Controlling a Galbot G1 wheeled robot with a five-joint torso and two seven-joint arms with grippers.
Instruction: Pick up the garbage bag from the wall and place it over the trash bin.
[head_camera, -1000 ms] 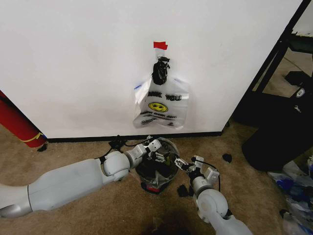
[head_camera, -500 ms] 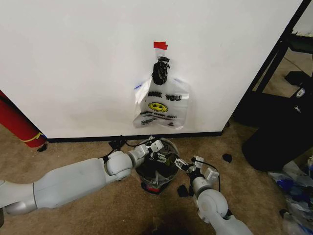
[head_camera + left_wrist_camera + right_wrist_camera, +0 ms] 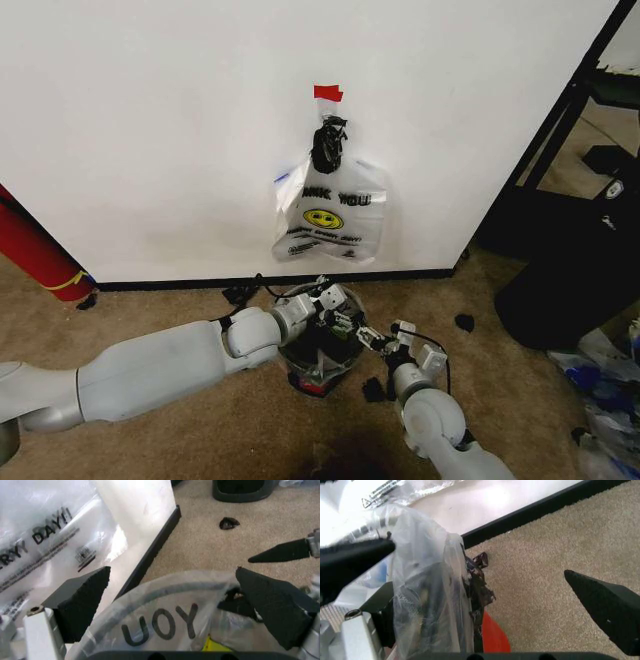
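A translucent-white garbage bag (image 3: 325,215) with a yellow smiley hangs from a hook on the white wall (image 3: 150,130), under red tape (image 3: 327,93). Below it on the carpet stands the small black trash bin (image 3: 318,350) with a red base. Another bag of the same kind (image 3: 160,624) is draped over its rim, "YOU" print showing. My left gripper (image 3: 335,303) (image 3: 172,573) is open, straddling the bagged rim on the wall side. My right gripper (image 3: 368,338) (image 3: 480,581) is open at the bin's right side, with the bag plastic (image 3: 425,592) between its fingers.
A red cylinder (image 3: 35,250) leans at the left. At the right are a black frame (image 3: 570,130), a big black bag (image 3: 570,280) and plastic clutter (image 3: 610,380). Black scraps (image 3: 464,322) and cables (image 3: 240,294) lie on the carpet by the baseboard (image 3: 180,283).
My left arm has reached further right, carrying its gripper across the bin's rim toward the right gripper. The right gripper has barely moved. The hanging bag is unchanged.
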